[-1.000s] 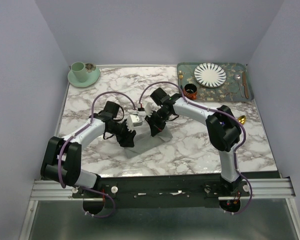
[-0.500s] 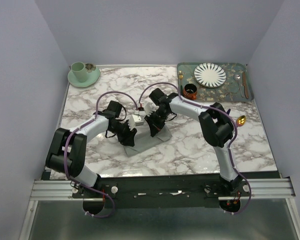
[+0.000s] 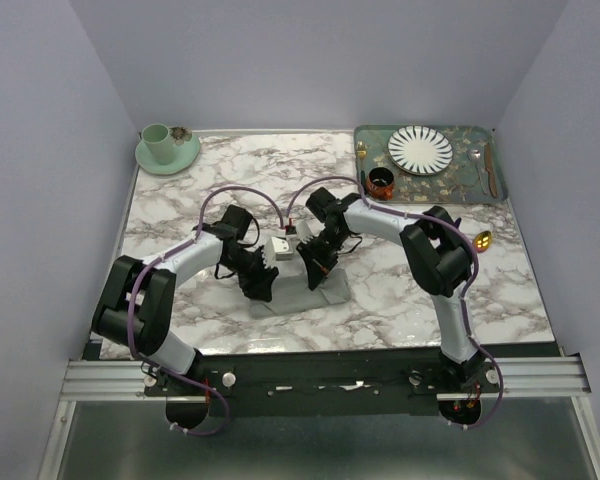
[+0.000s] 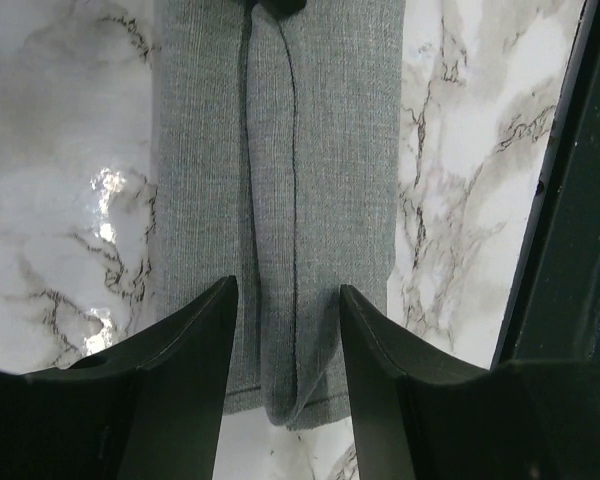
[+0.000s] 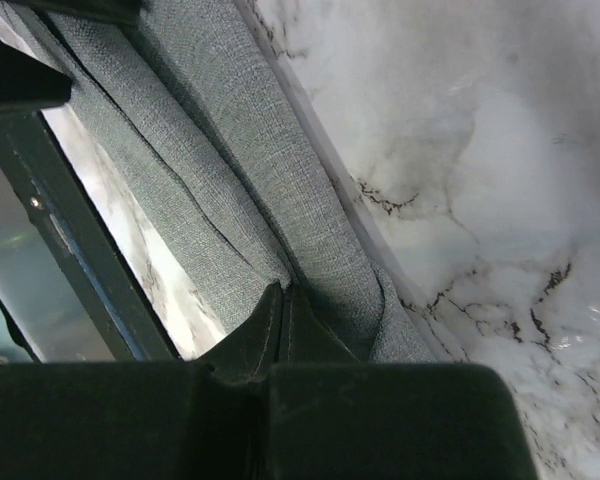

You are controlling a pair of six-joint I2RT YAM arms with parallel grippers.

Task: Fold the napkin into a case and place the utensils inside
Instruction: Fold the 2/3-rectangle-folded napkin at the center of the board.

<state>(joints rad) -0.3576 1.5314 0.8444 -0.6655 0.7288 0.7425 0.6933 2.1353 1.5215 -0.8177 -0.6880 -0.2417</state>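
While the folded napkin [image 3: 325,292] lies at the centre of the marble table [image 3: 180,200], the left gripper [image 4: 285,290] stands spread, straddling its central ridge; further right, the right gripper [image 5: 283,292] is clamped on a cloth fold.

Our left arm [image 3: 140,300] rises from its base, folds at the elbow out to the left, and runs its forearm inward toward the middle. Our right arm [image 3: 442,255] mirrors it, with the elbow out to the right and the forearm slanting in. Both wrists bend downward, and our two grippers sit near each other without touching. Our left gripper [image 4: 287,288] points down, its fingers [image 4: 185,370] spread with a clear gap between them. Our right gripper [image 5: 283,295] has its tips pressed together, pinching a fold of the napkin [image 5: 230,180].
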